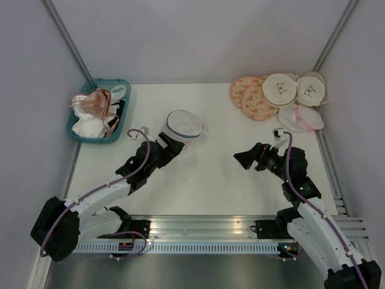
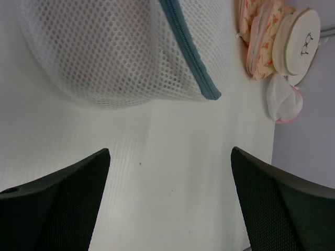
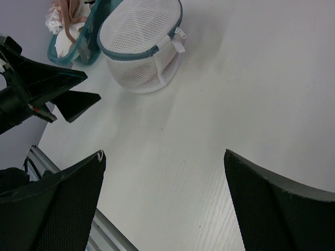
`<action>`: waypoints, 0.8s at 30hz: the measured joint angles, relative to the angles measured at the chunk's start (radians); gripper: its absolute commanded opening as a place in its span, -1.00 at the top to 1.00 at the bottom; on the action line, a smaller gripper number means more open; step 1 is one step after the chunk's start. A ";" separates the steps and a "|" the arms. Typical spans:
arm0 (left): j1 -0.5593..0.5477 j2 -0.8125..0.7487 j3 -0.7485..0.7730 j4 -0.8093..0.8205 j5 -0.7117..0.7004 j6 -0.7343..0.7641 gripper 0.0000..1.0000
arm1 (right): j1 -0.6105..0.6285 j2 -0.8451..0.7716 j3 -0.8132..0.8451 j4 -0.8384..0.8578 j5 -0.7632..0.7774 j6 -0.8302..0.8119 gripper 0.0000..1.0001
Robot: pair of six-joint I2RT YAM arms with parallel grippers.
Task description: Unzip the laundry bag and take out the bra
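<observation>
Laundry bag [image 1: 185, 125] is sitting zipped near 11 o'clock on the tabletop [image 1: 210, 186], the left end effector [image 1: 169, 142] gaping wide at its 7 o'clock, the right end effector [image 1: 245, 160] equally wide at 4 o'clock, so unzipping is apparently just starting, calling for pinching the zip pull [image 3: 179, 37].

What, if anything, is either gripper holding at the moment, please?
Nothing: the left gripper and right gripper are both open and empty, neither touching the laundry bag.
</observation>
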 measured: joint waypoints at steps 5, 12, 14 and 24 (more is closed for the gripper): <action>-0.092 0.141 0.105 0.038 -0.123 -0.047 -0.99 | 0.006 -0.006 0.000 -0.019 0.011 -0.016 -0.96; -0.118 0.323 0.249 0.050 -0.240 -0.116 -0.99 | 0.009 -0.006 0.000 -0.026 0.022 -0.018 -0.96; -0.118 0.379 0.282 0.042 -0.264 -0.135 -0.83 | 0.009 -0.006 0.000 -0.026 0.025 -0.017 -0.95; -0.117 0.524 0.330 0.044 -0.338 -0.152 0.95 | 0.015 -0.024 -0.028 -0.025 0.027 -0.013 -0.91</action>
